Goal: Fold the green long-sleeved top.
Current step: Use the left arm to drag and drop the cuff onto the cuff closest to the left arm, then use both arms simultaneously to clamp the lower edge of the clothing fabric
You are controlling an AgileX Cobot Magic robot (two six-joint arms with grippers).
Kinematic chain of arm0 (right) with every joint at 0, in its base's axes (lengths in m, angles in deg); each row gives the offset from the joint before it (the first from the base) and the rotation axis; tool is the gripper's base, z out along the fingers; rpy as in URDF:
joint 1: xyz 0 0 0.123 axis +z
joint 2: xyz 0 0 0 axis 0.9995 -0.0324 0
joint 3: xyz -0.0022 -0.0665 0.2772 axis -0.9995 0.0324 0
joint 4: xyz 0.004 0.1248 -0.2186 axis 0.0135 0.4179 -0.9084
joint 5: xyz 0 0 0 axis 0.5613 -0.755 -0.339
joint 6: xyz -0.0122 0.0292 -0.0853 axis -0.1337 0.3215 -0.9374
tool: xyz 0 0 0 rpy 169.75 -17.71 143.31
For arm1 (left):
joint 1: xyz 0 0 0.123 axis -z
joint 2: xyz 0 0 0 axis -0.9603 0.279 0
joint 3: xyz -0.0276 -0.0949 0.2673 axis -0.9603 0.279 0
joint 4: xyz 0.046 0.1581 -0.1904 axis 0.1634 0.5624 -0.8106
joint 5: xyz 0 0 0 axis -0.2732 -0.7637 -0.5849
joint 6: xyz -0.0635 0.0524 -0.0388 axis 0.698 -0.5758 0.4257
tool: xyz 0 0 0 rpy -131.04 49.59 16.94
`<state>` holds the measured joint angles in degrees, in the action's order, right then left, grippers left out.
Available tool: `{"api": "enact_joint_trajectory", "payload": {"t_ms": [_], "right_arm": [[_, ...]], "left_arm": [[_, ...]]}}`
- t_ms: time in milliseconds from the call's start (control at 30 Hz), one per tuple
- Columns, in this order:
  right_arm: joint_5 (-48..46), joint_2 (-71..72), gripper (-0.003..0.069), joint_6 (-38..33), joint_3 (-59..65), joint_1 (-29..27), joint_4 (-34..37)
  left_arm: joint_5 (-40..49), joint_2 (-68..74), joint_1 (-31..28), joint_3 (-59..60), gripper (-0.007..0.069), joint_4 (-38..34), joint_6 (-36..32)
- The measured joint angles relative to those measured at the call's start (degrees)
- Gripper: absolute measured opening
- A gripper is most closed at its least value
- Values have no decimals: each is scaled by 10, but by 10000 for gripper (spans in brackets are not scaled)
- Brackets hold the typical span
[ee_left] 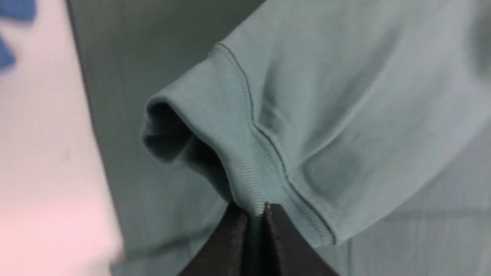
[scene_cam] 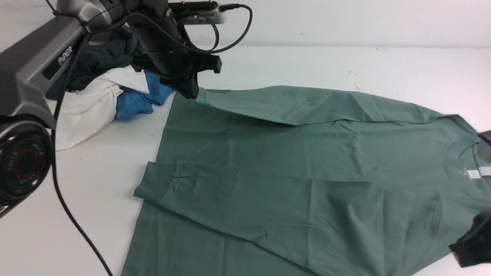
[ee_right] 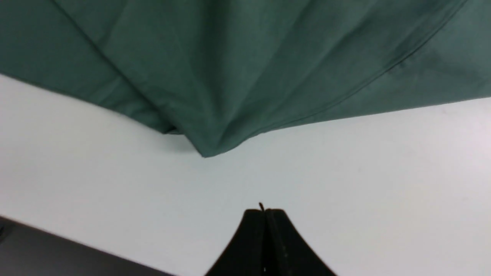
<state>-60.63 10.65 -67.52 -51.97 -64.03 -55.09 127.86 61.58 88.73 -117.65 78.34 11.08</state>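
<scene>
**Sleeve in hand:** The green long-sleeved top lies spread over the white table. It fills the centre and right of the front view, with the collar and white neck tag at the right edge. Left of centre near the top of the frame, the left gripper is clamped on the ribbed cuff of the far sleeve. It holds the cuff raised off the body, seemingly so the sleeve can be laid across the chest. The near sleeve already lies flat over the body.

The cuff's knit ribbing bunches where the jaws pinch it, and its mouth gapes in a soft oval (the plain jersey beyond the seam hangs in shallow creases). The right gripper, jaws together and holding nothing, sits over bare table just beside the top's edge at lower right, apparently kept clear.

A white garment, a blue garment and a dark garment are heaped at upper left, just beside the top's far corner.
</scene>
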Motion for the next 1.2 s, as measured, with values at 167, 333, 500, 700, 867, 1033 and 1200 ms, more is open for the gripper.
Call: {"api": "enact_joint_trajectory", "payload": {"t_ms": [167, 333, 500, 700, 867, 1033, 1200], "right_arm": [[-2, 32, -15, 17, 0, 0, -9], [-5, 44, -15, 19, 0, 0, -1], [-6, 44, -15, 19, 0, 0, 9], [-6, 44, -15, 18, 0, 0, 16], [-6, 44, -15, -1, 0, 0, 32], [-6, 44, -15, -8, 0, 0, 51], [-6, 44, -15, -16, 0, 0, 55]], "left_arm": [[-3, -89, 3, 128, 20, 16, 19], [-5, -152, 18, 257, 20, 62, 43], [-8, -164, 40, 301, 20, 93, 73], [-11, -161, 50, 316, 20, 88, 82], [-12, -151, 51, 321, 57, 88, 82], [-12, -148, 51, 327, 187, 88, 83], [-12, -150, 51, 333, 290, 68, 80]]}}
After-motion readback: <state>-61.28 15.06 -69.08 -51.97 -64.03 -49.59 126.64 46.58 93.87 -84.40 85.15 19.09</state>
